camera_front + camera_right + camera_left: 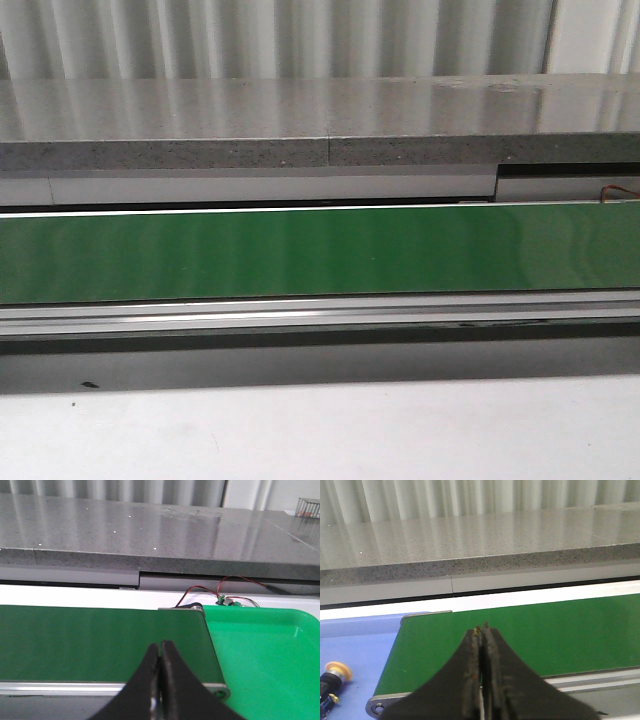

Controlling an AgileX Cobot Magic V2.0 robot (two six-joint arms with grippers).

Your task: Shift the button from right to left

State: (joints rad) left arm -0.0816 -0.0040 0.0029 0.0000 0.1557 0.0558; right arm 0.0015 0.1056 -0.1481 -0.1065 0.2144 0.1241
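Left wrist view — button on its side

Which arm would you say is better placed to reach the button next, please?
Left, probably. The button shows only in the left wrist view, lying on the blue surface beside the green belt, near the shut left gripper. The right gripper sees no button.

Grey ledge walls off the conveyor belt.

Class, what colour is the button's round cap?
Yellow-orange; the button shows best in the left wrist view.
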